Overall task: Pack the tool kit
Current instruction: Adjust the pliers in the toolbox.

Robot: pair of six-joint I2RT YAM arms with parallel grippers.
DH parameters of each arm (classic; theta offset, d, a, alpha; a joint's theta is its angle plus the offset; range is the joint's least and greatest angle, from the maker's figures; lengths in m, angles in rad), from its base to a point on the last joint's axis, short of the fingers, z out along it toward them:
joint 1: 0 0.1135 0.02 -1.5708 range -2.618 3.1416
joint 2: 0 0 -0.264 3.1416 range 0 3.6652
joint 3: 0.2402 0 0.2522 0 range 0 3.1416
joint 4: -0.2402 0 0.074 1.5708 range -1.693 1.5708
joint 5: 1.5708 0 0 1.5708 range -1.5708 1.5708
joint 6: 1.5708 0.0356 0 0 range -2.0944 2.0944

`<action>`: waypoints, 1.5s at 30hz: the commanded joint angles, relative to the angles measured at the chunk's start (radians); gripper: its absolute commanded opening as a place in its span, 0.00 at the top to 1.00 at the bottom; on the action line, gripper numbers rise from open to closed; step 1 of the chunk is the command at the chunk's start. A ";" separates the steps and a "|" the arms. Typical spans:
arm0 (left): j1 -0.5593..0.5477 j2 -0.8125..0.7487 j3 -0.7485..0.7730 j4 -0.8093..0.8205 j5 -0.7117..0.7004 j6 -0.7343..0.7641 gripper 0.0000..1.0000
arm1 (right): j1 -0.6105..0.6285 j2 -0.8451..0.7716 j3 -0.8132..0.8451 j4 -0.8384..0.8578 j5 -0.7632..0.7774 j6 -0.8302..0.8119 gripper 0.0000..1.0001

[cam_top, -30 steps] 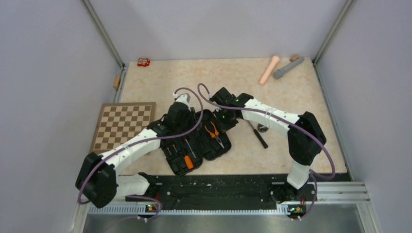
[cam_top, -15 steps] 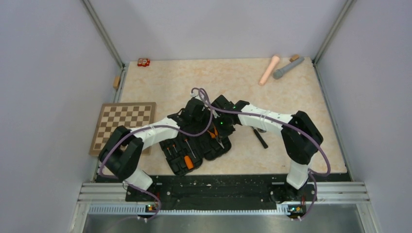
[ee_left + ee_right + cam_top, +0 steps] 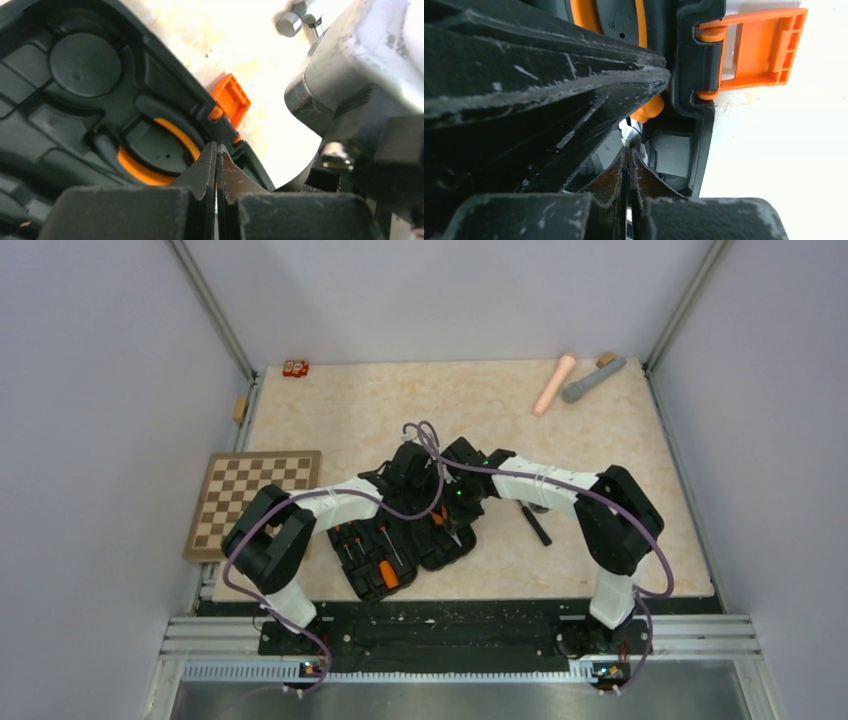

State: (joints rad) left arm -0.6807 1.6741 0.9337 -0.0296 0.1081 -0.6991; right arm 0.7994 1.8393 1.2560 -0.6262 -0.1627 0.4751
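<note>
On tabletop (image 3: 400, 410), black plastic clamshell case (image 3: 430, 550) lies open; brown chessboard (image 3: 255, 502) to its left, loose black rod-like tool (image 3: 537, 527) right. Both left fingers (image 3: 202, 175) and right fingers (image 3: 614, 175) pressed together beside orange latch (image 3: 231, 97).

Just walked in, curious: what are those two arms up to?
Two robot arms are packing a black plastic clamshell tool case, lying open. The left gripper and right gripper are shut, close together at its latch-side edge beside the orange-handled pliers. Orange-and-black screwdrivers sit in slots; one black tool lies loose on the table.
</note>
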 commanded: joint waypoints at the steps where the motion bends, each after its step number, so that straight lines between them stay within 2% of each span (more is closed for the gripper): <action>1: -0.059 0.086 0.027 -0.035 0.039 0.014 1.00 | -0.042 0.099 -0.159 0.003 0.085 -0.044 1.00; 5: -0.077 0.135 0.038 -0.080 0.012 0.024 1.00 | -0.097 0.140 -0.203 0.037 0.025 -0.068 1.00; 10: -0.078 0.176 0.022 -0.103 0.003 0.017 1.00 | -0.104 0.174 -0.199 0.090 -0.059 -0.078 1.00; 15: -0.077 0.116 0.025 -0.096 -0.063 0.030 1.00 | -0.102 0.061 -0.129 0.090 -0.104 -0.110 0.98; 19: -0.076 0.027 0.099 -0.111 -0.148 0.086 0.97 | -0.102 -0.027 -0.011 0.039 -0.112 -0.127 0.93; 25: -0.071 -0.102 0.222 -0.090 -0.287 0.155 0.79 | -0.102 -0.099 0.110 -0.015 -0.037 -0.144 0.86; 30: -0.064 -0.199 0.212 -0.107 -0.428 0.181 0.67 | -0.089 -0.118 0.140 -0.029 0.049 -0.169 0.85; 33: -0.057 -0.247 0.152 -0.127 -0.489 0.152 0.67 | -0.065 -0.099 0.165 -0.021 0.087 -0.188 0.85; 41: -0.052 -0.348 -0.012 -0.119 -0.469 0.036 0.67 | 0.011 0.009 0.264 -0.007 0.236 -0.199 0.80; 45: -0.052 -0.364 -0.060 -0.110 -0.459 0.006 0.67 | 0.030 0.062 0.282 -0.004 0.274 -0.197 0.82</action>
State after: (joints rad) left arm -0.7345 1.3548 0.9058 -0.1638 -0.3462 -0.6388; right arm 0.8070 1.8549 1.4879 -0.6411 0.0204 0.2886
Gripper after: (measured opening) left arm 0.330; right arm 0.193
